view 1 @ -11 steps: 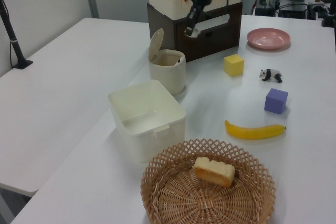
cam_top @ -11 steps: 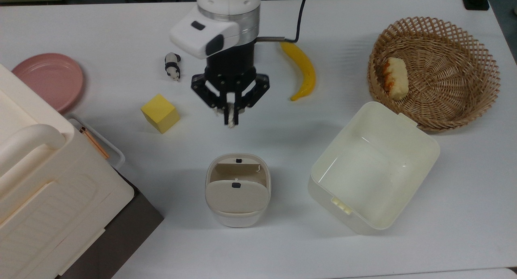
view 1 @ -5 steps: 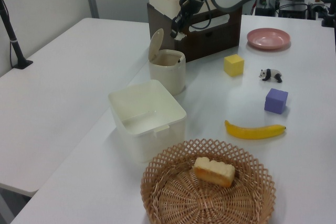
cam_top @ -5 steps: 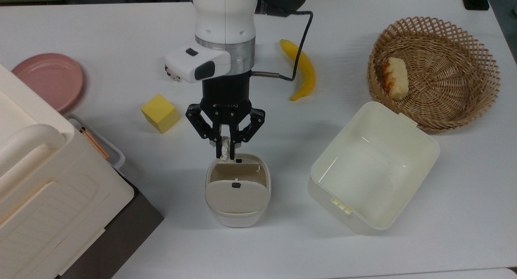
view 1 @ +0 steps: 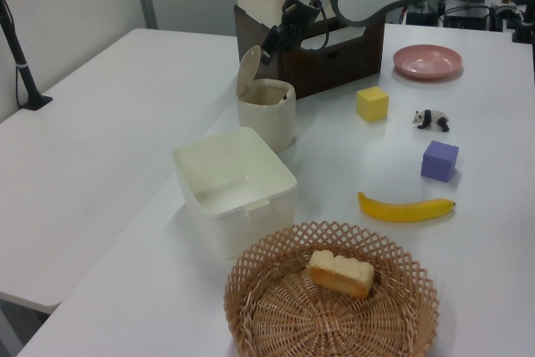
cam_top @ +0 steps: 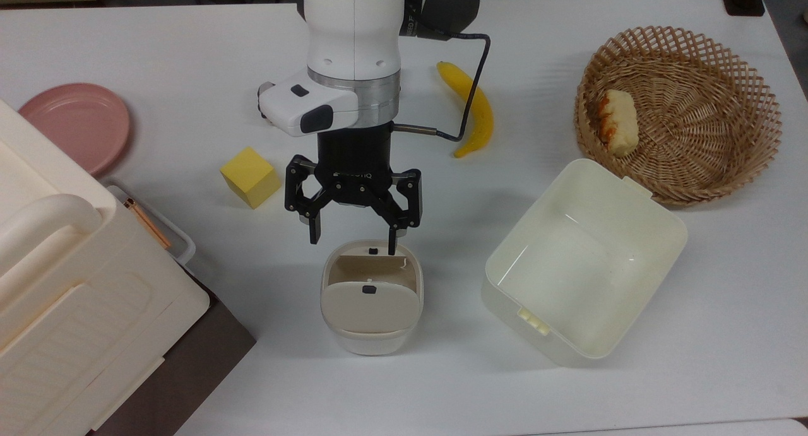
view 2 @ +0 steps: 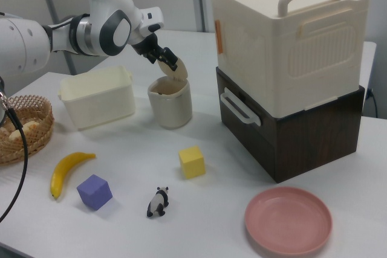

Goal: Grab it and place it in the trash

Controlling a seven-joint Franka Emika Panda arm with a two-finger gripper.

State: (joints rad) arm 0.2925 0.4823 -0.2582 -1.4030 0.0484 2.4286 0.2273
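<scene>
The trash (cam_top: 372, 342) is a small cream-beige bin with its flap lid swung up, standing mid-table near the front; it also appears in the left view (view 1: 267, 123) and the right view (view 2: 171, 110). My gripper (cam_top: 353, 241) hangs open just above the bin's far rim, fingers spread wide with nothing between them. It is above the bin's mouth in the left view (view 1: 273, 39) and beside the raised flap in the right view (view 2: 163, 58). The paper wad is out of view.
A yellow cube (cam_top: 250, 176) sits at the top view's left of the gripper, a banana (cam_top: 473, 108) behind it. A lidless cream tub (cam_top: 656, 234), a wicker basket (cam_top: 745, 57) with bread, a pink plate (cam_top: 76, 123), a large storage box (cam_top: 63, 310), a panda figurine (view 1: 431, 119) and a purple cube (view 1: 440, 160) surround.
The gripper carried the paper wad from beside the yellow cube to over the bin, then opened. The wad is gone from between its fingers.
</scene>
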